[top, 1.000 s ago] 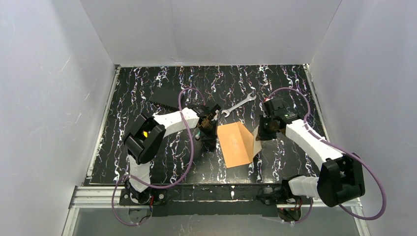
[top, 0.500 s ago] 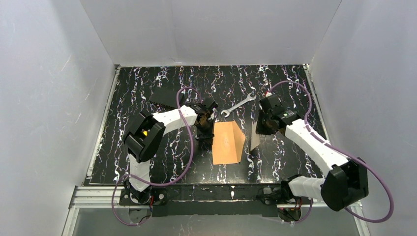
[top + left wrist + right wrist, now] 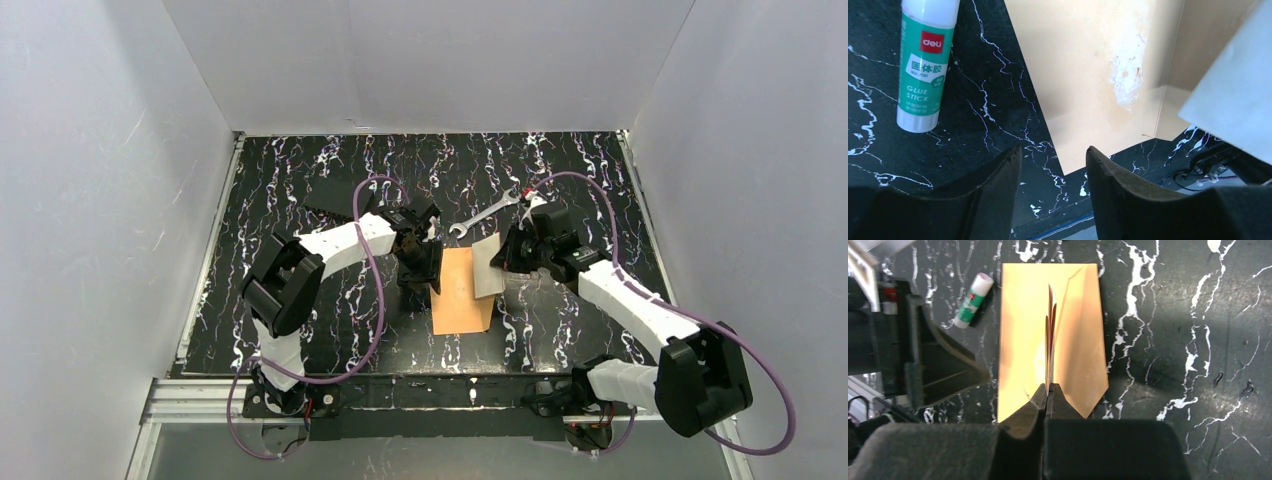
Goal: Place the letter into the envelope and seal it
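The orange-brown envelope lies flat at the table's middle, and also shows in the left wrist view and the right wrist view. My right gripper is shut on the letter, a pale sheet held on edge just above the envelope's right half. The right wrist view shows the letter edge-on between my shut jaws. My left gripper is open and empty, low at the envelope's left edge. The letter's corner shows at that view's right.
A green and white glue stick lies just left of the envelope, also in the right wrist view. A silver wrench lies behind the envelope. A flat black rectangle sits at the back left.
My right gripper has carried the letter leftward, from beside the envelope to over its right half. The envelope has turned square to the table edge. My left gripper has shifted slightly by its left edge.
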Controlling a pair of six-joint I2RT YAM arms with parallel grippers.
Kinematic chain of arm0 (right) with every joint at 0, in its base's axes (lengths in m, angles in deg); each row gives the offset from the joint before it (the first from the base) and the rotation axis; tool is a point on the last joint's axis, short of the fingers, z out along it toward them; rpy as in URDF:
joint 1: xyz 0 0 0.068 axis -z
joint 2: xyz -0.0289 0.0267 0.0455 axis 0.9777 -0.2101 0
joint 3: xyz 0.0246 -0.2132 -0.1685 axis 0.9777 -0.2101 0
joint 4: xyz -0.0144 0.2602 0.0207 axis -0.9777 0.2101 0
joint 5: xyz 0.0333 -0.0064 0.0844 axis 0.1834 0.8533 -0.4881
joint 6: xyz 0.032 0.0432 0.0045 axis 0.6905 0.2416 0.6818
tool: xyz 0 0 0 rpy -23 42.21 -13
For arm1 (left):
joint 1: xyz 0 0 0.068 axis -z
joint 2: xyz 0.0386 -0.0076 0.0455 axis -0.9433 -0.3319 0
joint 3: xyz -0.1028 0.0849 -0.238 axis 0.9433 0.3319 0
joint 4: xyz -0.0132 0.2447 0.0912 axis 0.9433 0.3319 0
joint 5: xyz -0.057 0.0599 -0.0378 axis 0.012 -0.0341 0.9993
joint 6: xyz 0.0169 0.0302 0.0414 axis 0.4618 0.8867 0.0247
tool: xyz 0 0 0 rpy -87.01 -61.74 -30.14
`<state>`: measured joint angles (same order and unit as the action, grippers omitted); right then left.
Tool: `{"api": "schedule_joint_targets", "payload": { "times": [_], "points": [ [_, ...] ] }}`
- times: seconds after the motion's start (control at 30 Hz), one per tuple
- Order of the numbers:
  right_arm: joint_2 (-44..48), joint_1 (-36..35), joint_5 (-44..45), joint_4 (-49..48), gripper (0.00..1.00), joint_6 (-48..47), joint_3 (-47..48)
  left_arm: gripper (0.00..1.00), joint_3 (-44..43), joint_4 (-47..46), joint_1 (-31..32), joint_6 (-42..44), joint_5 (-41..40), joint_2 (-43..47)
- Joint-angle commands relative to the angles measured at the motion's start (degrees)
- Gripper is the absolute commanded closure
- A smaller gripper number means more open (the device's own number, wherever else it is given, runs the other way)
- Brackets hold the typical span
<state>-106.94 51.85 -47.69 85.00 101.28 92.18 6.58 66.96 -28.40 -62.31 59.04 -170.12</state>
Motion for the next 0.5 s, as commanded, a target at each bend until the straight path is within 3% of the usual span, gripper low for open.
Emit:
{"api": "schedule_joint_targets", "payload": {
  "times": [0.0, 0.23, 0.47],
  "points": [
    [-1.2, 2.6, -1.2, -11.8, 0.99, -3.9, -4.3, 0.5, -1.4, 3.0, 0.0, -0.2, 2.3, -2.3],
    [-4.1, 4.0, 2.4, -20.1, 0.99, -9.7, -9.0, 0.5, -1.4, 3.4, 0.0, -3.4, 2.7, -4.6],
    [1.4, 3.9, 1.9, -35.6, 0.99, -7.4, -19.4, 0.57, -1.7, 3.4, 0.1, -6.7, 3.0, -6.8]
  ]
}}
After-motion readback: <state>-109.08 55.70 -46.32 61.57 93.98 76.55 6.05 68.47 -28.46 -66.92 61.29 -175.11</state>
